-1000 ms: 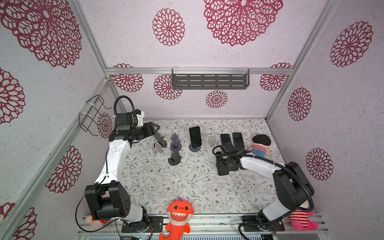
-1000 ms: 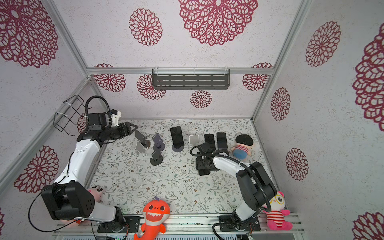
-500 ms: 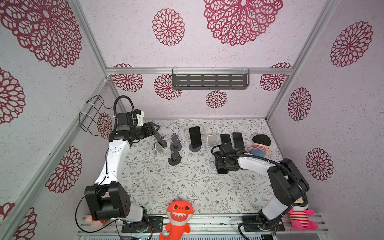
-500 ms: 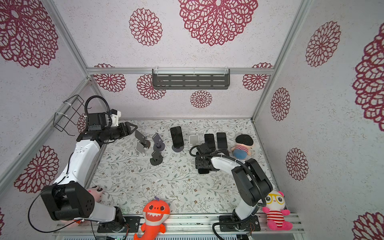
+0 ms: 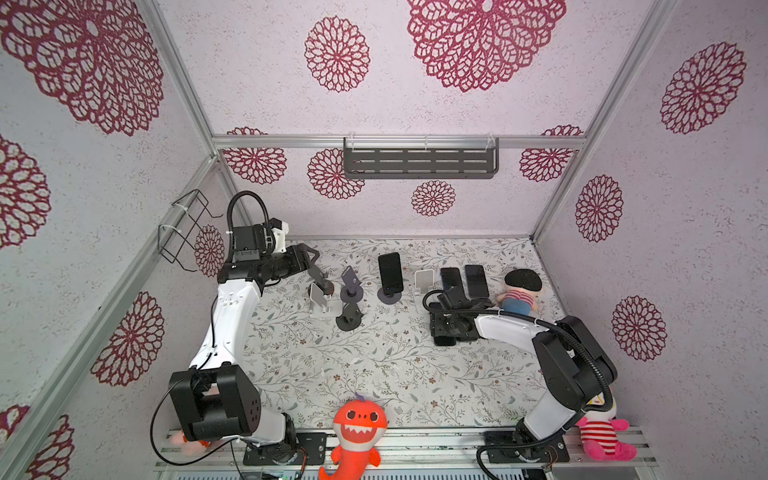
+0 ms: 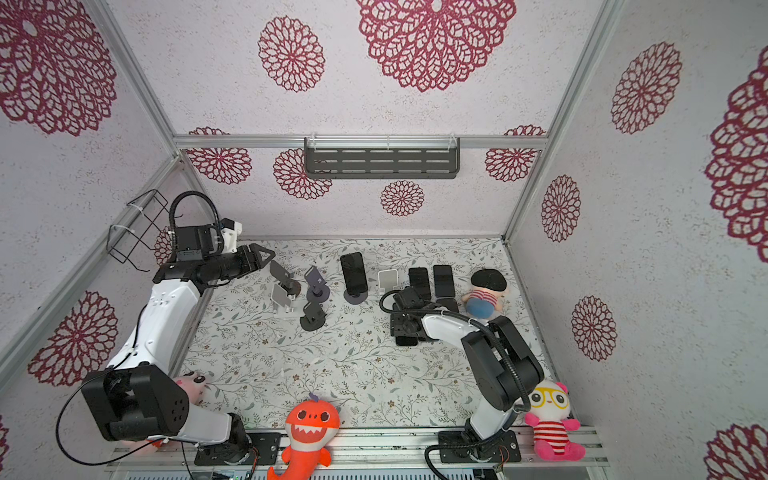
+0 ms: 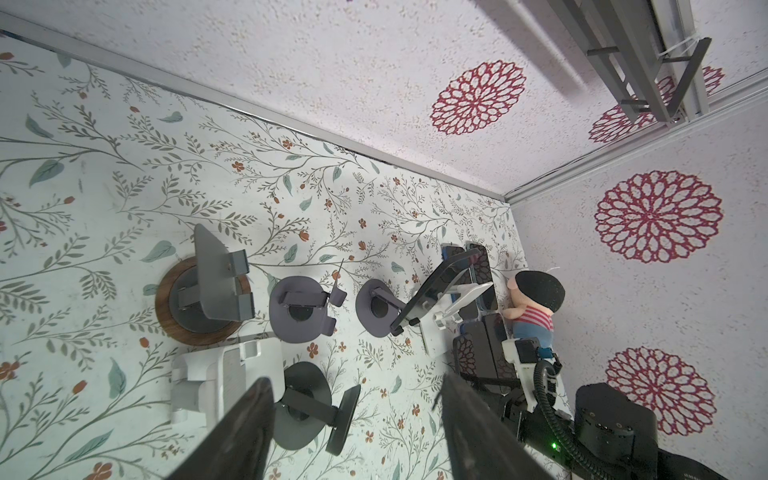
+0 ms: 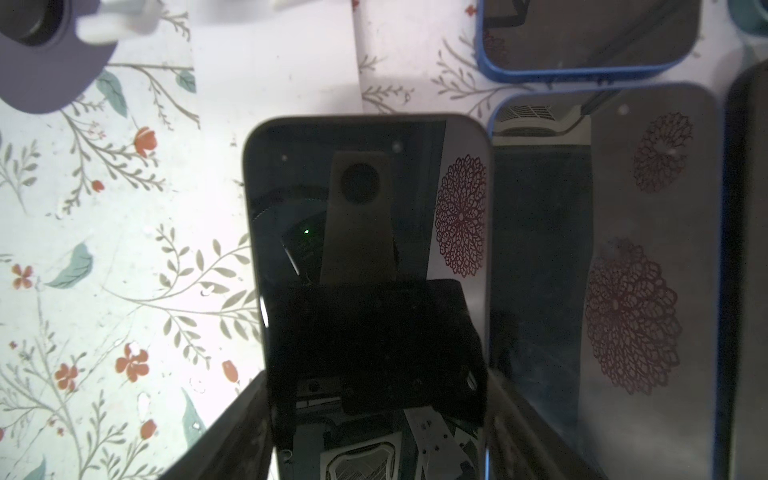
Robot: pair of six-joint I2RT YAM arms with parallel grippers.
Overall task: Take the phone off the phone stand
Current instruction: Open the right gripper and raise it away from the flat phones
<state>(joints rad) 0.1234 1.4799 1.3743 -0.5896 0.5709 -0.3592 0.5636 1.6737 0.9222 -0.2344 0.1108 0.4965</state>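
Right elbow is drifting slightly toward frame centre versus a second ago; both claws are staying put. Now the right claw point(image 8: 374, 380) is pinching the phone point(image 8: 365, 199) by its long edges. It is lying flat on the table point(image 5: 374, 374), right of centre in both top views, just beside a blue-cased phone point(image 8: 648, 249). Just above, a white stand point(image 5: 424, 280) is standing. Upper left, the left claw point(image 5: 314, 259) is hovering spread. Mid-frame, a second phone point(image 5: 390, 272) is leaning on a round-base stand point(image 5: 389, 297).

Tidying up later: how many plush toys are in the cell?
4: orange shark front centre, glasses doll front right, black-hatted doll back right, pink plush front left, partly hidden.
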